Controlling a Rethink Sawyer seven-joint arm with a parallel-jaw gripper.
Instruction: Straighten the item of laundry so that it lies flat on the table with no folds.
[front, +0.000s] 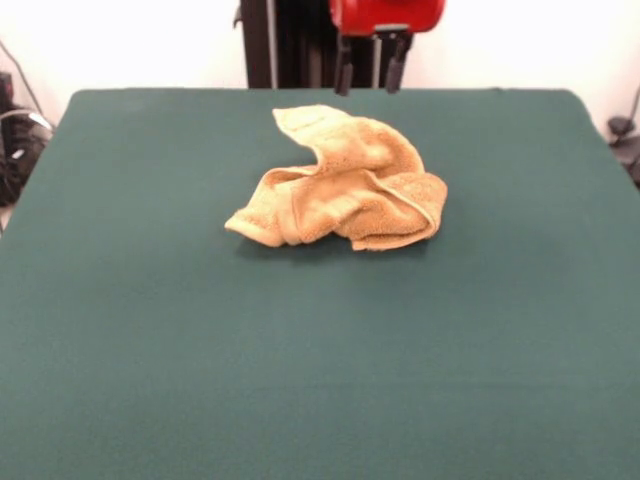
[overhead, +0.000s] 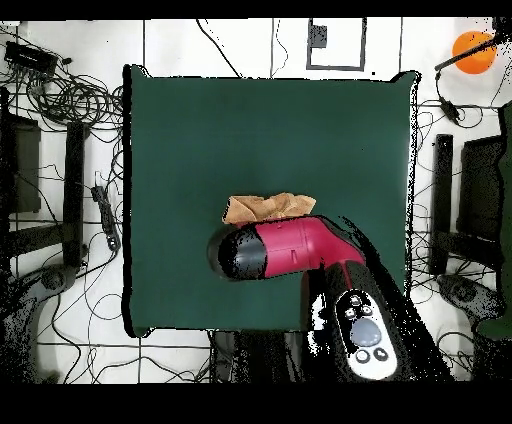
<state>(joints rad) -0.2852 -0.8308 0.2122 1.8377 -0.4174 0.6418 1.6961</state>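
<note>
Your towel (front: 338, 185) sits bunched on the worktop (front: 300, 380), just below and in front of the hand (front: 370, 68), w/ folds piled over each other, so nothing's flat yet. Hand hangs above it, fingers apart, holding nothing, prob. set to come down. No readable writing anywhere.

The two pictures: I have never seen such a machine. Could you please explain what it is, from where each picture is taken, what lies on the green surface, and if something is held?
The red and black machine is a robot arm. The front view looks across the table; only the gripper shows at the top, hanging above the far edge, fingers apart, holding nothing. The overhead view looks straight down, so the arm covers part of the scene. On the green table lies one orange towel, crumpled in folds, not yet flat.
</note>
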